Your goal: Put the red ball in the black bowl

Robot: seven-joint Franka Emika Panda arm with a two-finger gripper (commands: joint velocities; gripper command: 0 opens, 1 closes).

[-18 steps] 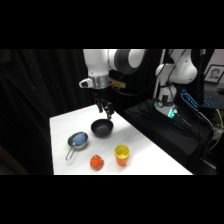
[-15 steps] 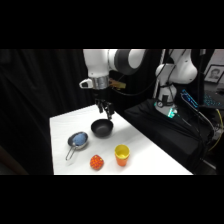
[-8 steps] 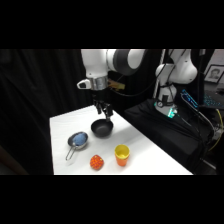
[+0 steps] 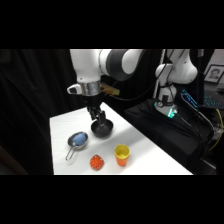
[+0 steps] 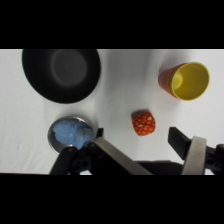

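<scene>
The red ball (image 4: 96, 162) lies near the table's front edge, between the pan and the cup; in the wrist view the red ball (image 5: 143, 123) sits just above the gap between my fingers. The black bowl (image 4: 102, 129) stands mid-table, and the black bowl (image 5: 61, 74) fills the wrist view's upper left. My gripper (image 4: 97, 118) hangs high above the table, near the ball. In the wrist view my gripper (image 5: 142, 145) is open, with nothing between its fingers (image 5: 192, 152).
A silver handled pan (image 4: 77, 141) with a bluish inside stands left of the bowl; the same pan (image 5: 71, 134) shows in the wrist view's lower left. A yellow-orange cup (image 4: 121, 155) stands right of the ball, and the cup (image 5: 185, 81) is upper right in the wrist view.
The arm has shifted a little to the left above the table. The ball, bowl, pan and cup have stayed in place.
</scene>
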